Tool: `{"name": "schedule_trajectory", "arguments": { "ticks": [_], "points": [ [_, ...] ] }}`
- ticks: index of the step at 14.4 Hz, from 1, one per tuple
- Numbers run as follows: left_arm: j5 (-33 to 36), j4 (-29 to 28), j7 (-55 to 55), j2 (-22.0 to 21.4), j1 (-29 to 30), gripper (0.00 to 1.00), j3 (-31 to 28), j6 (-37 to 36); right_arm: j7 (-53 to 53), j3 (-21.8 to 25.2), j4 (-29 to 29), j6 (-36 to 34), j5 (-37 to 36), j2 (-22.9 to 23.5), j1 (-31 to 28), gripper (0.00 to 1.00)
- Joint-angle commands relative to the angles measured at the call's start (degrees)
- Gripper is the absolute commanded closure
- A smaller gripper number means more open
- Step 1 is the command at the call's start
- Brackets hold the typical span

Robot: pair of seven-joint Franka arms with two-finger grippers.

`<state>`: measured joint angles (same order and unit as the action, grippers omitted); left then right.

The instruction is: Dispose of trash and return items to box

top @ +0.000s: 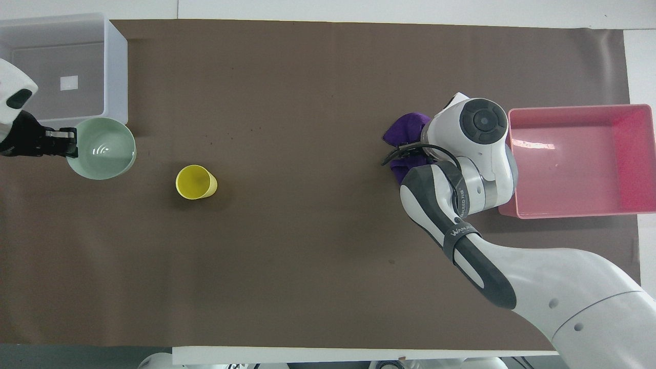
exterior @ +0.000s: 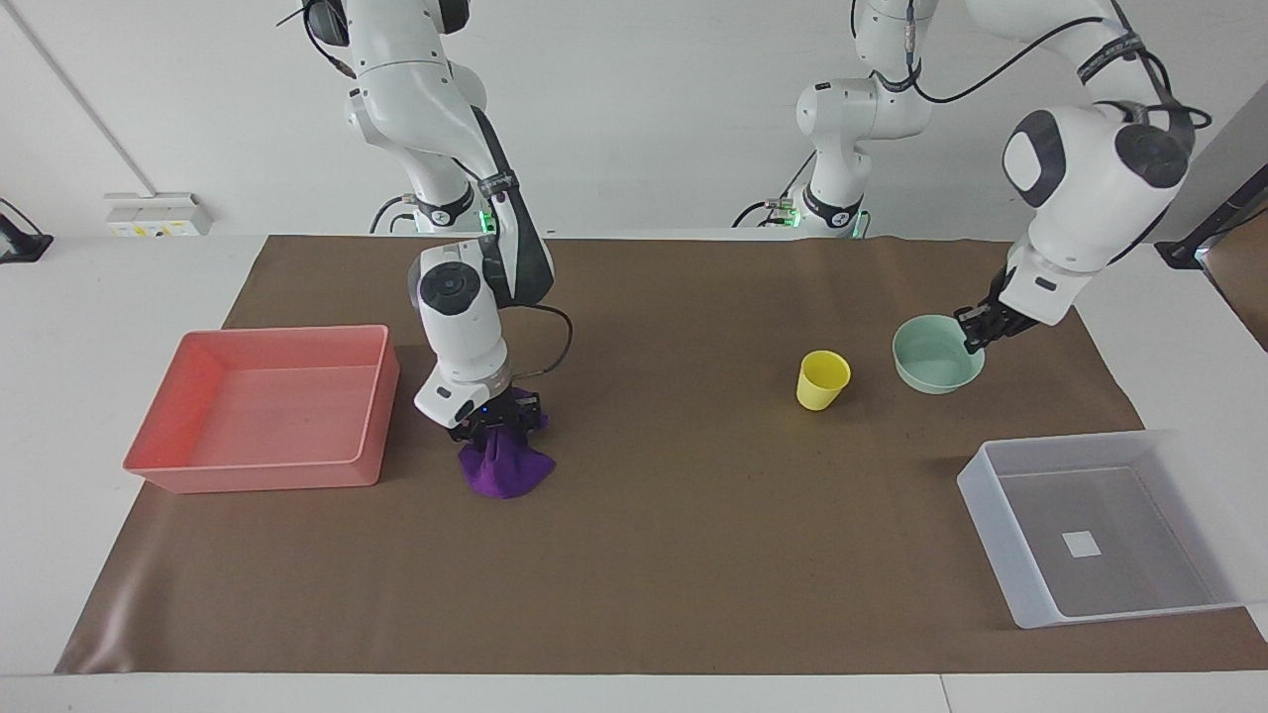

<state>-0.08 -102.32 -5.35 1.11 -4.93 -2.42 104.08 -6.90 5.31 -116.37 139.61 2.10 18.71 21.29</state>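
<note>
My left gripper [exterior: 973, 335] is shut on the rim of the mint-green bowl [exterior: 933, 360] and holds it up over the mat, between the yellow cup [exterior: 822, 381] and the box [exterior: 994, 507]. In the overhead view the left gripper [top: 69, 143] and bowl [top: 105, 156] are just beside the box's wall [top: 117, 66]. The cup [top: 193, 182] stands upright on the mat. My right gripper [exterior: 495, 424] is down on the purple cloth [exterior: 507, 471], closing on its bunched top; the cloth rests on the mat. In the overhead view my right arm hides most of the cloth [top: 402, 132].
The pink tray [exterior: 267, 477] sits at the right arm's end of the table, close beside the cloth, and also shows in the overhead view [top: 564, 213]. The box holds only its white sticker [exterior: 1081, 543]. A brown mat [exterior: 674, 555] covers the table.
</note>
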Motion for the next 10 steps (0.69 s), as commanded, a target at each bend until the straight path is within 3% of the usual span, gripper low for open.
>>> {"name": "schedule_trajectory", "arguments": {
  "ticks": [1, 4, 7, 9, 10],
  "points": [
    [-1.4, 13.4, -0.1, 13.0, 4.5, 1.00, -1.1, -0.2, -2.0, -0.1, -0.9, 0.1, 0.5, -1.1, -0.1, 0.95],
    [-5.8, 22.8, -0.2, 23.6, 9.1, 1.00, -1.4, 5.6, -1.9, -0.1, -0.3, -0.9, 0.5, -2.1, -0.4, 1.00],
    [-6.4, 27.3, -0.2, 34.4, 11.3, 1.00, -1.2, 15.6, -1.4, 0.1, 3.2, -8.9, 0.5, -6.0, -1.8, 1.00],
    [-6.0, 27.4, 0.4, 36.7, 12.4, 1.00, -1.4, 18.1, -1.5, 0.1, 5.5, -14.7, 0.5, -9.2, -3.0, 1.00],
    [-5.7, 24.2, 0.6, 36.4, 11.9, 0.99, -1.4, 21.7, -1.6, 0.3, 6.3, -17.6, 0.3, -11.6, -3.3, 1.00]
  ]
}}
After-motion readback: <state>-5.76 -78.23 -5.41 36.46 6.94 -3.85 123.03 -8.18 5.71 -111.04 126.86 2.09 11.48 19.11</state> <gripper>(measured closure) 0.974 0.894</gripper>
